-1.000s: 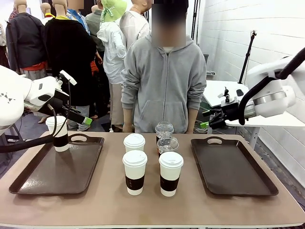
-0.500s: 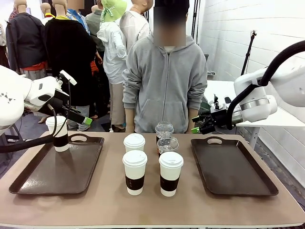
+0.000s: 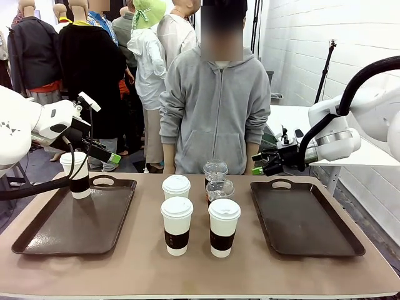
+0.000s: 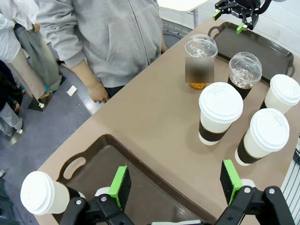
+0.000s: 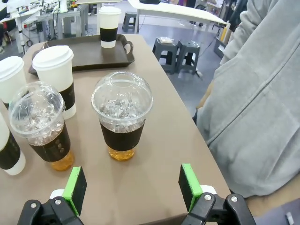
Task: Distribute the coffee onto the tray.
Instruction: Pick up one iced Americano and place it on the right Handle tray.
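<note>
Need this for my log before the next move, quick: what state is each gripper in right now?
Left gripper: open, holding nothing.
Right gripper: open, holding nothing.

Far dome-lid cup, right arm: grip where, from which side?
Probably the dark band of the far dome-lid cup, below the rounded lid, coming from the right tray's side: it stands upright, and other cups crowd its left and near sides.
</note>
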`<state>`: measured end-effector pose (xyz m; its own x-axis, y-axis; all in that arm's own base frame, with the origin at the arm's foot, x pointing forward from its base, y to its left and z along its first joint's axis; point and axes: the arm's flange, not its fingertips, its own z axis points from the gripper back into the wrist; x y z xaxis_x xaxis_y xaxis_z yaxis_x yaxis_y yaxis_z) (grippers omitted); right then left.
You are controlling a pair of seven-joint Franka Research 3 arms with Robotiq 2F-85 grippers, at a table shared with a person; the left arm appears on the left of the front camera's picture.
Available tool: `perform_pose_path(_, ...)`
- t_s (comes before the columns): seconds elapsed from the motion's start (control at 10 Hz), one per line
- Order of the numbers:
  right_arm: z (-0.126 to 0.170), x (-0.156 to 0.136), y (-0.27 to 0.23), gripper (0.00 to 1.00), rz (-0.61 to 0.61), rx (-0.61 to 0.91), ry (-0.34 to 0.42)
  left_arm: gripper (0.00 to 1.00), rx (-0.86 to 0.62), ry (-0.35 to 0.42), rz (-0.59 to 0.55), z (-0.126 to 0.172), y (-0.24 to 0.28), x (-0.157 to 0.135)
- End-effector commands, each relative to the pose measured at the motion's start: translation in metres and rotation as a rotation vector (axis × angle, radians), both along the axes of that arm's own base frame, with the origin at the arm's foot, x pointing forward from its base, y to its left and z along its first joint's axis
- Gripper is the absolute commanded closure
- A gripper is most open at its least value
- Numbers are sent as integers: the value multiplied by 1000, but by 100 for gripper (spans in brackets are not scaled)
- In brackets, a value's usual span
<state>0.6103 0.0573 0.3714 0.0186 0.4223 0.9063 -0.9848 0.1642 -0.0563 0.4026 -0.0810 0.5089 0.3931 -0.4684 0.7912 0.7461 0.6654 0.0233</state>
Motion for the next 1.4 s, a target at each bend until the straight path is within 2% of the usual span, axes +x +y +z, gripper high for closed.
perform_pose_path(0.0, 2, -3, 5, 0, -2, -7, -4, 0, -4, 4, -1, -2, 1, 1)
perform_pose_path(0.3, 2, 0, 3, 0, 4, 1, -3, 0, -4, 4, -1, -2, 1, 1)
perform_pose_path(0.4, -6, 17, 5, 0, 15, 19, 6, 0, -4, 4, -1, -2, 1, 1)
perform_pose_path(0.6, -27, 32, 13, 0, 46, 50, 17, 0, -4, 4, -1, -2, 1, 1)
perform_pose_path(0.9, -46, 34, 22, 0, 75, 89, 3, 0, -4, 4, -1, -2, 1, 1)
perform_pose_path(1.1, -60, 37, 33, 0, 135, 134, 43, 0, -4, 4, -1, -2, 1, 1)
perform_pose_path(1.3, -65, 40, 42, 0, 139, 139, 35, 0, -4, 4, -1, -2, 1, 1)
